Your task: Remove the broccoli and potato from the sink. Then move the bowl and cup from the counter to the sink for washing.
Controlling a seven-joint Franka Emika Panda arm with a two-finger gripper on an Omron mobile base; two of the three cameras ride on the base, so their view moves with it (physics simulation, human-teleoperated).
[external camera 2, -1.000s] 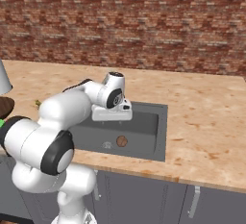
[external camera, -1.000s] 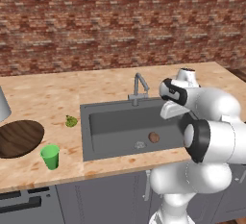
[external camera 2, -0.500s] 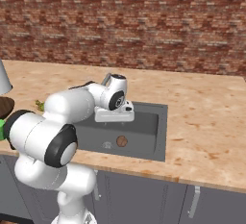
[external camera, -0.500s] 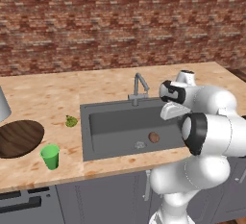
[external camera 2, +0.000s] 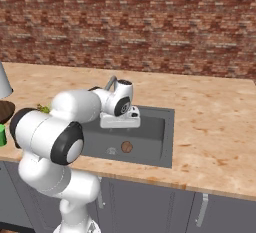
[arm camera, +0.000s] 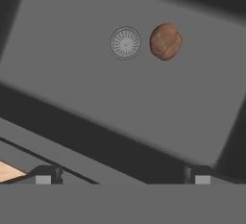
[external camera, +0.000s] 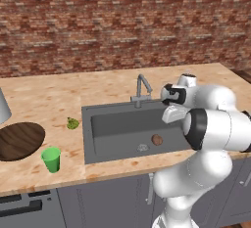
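Observation:
The brown potato [external camera: 157,139] [external camera 2: 127,147] lies on the floor of the dark grey sink [external camera: 87,134], just right of the round drain [external camera: 142,148]. My gripper [external camera: 170,115] [external camera 2: 120,122] hovers over the sink's front part, open and empty. In the hand view its fingertips [arm camera: 45,175] stand wide apart, with the potato [arm camera: 166,41] far ahead beside the drain [arm camera: 126,42]. The broccoli [external camera: 72,123] [external camera 2: 44,108] rests on the counter [external camera: 59,95] left of the sink. The wooden bowl [external camera: 17,141] and green cup [external camera: 51,159] sit at the counter's left front.
The metal faucet [external camera: 141,87] rises behind the sink, beyond my hand. A pale grey vessel [external camera: 2,107] stands at the far left. A brick wall [external camera: 122,21] backs the counter, and bare worktop [external camera 2: 215,122] stretches right of the sink.
The arm's elbow has swung a little upward. The hand has stayed over the sink's front part, jaws wide. The loose things have not moved.

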